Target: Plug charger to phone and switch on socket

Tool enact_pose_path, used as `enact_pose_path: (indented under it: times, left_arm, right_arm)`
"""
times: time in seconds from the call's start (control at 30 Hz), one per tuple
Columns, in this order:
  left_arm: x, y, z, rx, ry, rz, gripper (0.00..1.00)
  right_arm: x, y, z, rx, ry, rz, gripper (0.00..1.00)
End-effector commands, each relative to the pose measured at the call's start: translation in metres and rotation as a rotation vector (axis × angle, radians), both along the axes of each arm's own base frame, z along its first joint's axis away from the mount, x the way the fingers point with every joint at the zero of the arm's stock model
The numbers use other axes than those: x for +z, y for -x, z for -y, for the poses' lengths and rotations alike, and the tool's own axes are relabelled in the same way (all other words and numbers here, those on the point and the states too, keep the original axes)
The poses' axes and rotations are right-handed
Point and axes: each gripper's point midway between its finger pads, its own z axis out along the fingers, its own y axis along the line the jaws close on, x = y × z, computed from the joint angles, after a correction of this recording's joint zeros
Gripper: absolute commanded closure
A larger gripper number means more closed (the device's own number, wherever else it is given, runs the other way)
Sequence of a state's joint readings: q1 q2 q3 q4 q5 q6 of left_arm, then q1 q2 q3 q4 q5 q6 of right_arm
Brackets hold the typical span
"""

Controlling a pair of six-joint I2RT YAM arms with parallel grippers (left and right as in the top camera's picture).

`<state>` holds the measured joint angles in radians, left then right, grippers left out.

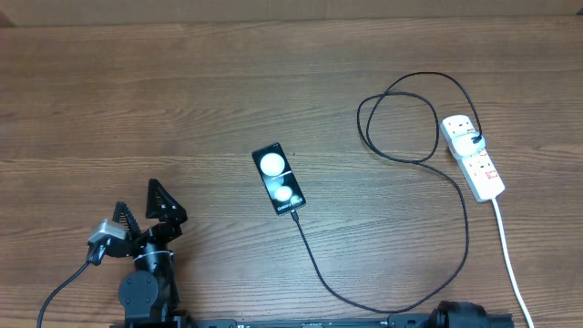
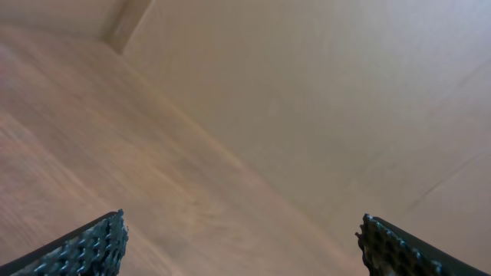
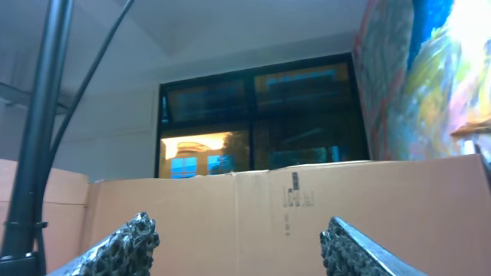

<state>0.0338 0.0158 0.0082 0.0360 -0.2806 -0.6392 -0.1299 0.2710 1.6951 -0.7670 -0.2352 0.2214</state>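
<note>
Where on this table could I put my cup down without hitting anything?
Bare wood lies left of the phone, above the left gripper, and along the table's far edge. The right side is crowded: the charger loops beside the socket.

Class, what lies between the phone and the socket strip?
In the overhead view, a loop of the charger cable lies on the table between the phone and the socket strip.

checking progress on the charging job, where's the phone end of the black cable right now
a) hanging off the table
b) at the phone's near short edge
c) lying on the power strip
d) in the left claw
B: in the overhead view the black cable runs right up to the near short edge of the phone, while the left claw is open and empty.
</note>
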Motion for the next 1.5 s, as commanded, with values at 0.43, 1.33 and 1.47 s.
enact_pose_path:
  times: [0.43, 1.33, 1.47]
  left_arm:
    - [-0.021, 0.002, -0.004, 0.017, -0.263, -0.174, 0.01]
    - [-0.02, 0.005, -0.016, 0.069, -0.259, -0.174, 0.01]
    - [-0.02, 0.005, -0.016, 0.069, -0.259, -0.174, 0.0]
  right_arm:
    - [0.019, 0.008, -0.005, -0.051, -0.001, 0.104, 0.0]
    - [-0.021, 0.063, 0.035, 0.191, -0.135, 0.27, 0.0]
    - [-0.021, 0.059, 0.041, 0.167, -0.16, 0.266, 0.0]
